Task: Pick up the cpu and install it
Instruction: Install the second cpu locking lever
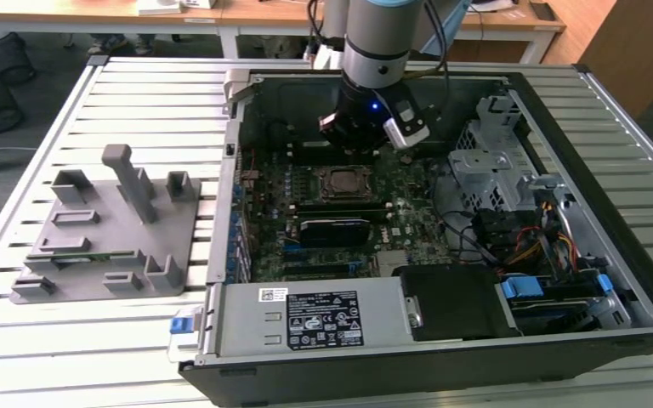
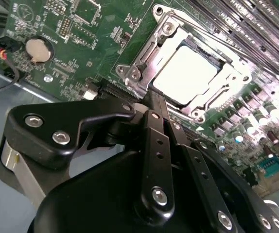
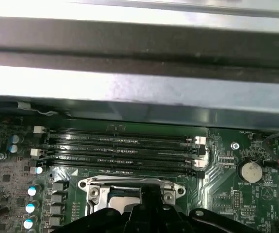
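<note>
Nearest the lens in the exterior view we had the black case wall and the labelled power supply [image 1: 309, 316], with the open computer case [image 1: 633, 280] lying flat on a slatted table [image 1: 133, 93]; the grey fixture block [image 1: 111, 225] sat well apart at the exterior view's left. The gripper [image 1: 363, 144] hung over the motherboard [image 1: 417, 212], just behind the socket [image 1: 342, 182], and the cpu [image 1: 342, 181] looked already seated there. In the second wrist view the black linkage of the gripper [image 2: 155, 99] was closest, fingertips drawn together with nothing between them, so we judged the jaws closed and empty. Just past the tips lay the cpu [image 2: 185, 74], its bright metal lid flat inside the socket frame [image 2: 144, 51], coin cell [image 2: 36, 50] off to one side. In the first wrist view the gripper [image 3: 151, 194] body came first, then the frame [image 3: 93, 187], the memory slots [image 3: 120, 153] and the case's metal rail [image 3: 139, 92]. Our read on handling: light, rigid, slick lid, fragile underside contacts, so hold it by opposite edges only, keep it level, no pressing on the middle, no sliding across the socket.
</note>
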Available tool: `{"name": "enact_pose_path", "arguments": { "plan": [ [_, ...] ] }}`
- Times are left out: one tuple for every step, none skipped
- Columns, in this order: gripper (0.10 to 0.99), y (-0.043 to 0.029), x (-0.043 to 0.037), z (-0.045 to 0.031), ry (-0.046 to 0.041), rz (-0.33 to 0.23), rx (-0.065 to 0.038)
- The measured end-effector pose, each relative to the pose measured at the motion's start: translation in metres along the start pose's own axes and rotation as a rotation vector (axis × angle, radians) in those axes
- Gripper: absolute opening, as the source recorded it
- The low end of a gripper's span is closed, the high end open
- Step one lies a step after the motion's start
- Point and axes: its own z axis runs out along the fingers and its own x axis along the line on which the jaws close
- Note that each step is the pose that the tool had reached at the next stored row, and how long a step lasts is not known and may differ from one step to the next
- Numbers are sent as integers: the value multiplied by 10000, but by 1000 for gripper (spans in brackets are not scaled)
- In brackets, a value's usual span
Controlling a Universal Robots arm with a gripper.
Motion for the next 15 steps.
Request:
{"name": "enact_pose_path", "arguments": {
  "plan": [
    [106, 4, 0, -32, 1, 0, 2],
    [106, 8, 0, -65, 1, 0, 1],
    [106, 12, 0, -94, 1, 0, 2],
    [106, 15, 0, -122, 2, 0, 3],
    [106, 19, -1, -149, 1, 0, 1],
    [106, 21, -1, -171, 0, 0, 0],
    [106, 23, -1, -185, 1, 0, 2],
    [106, 24, -1, -192, 1, 0, 2],
    [106, 23, -1, -192, 0, -1, -2],
    [106, 19, -1, -193, 1, -2, 0],
    [106, 12, -1, -194, 1, -2, 1],
    [106, 5, 0, -195, 1, -1, 1],
    [106, -4, 1, -196, 1, -1, 2],
    [106, -14, 1, -197, 1, -1, 2],
    [106, -24, 1, -198, 1, -1, 5]
  ]
}}
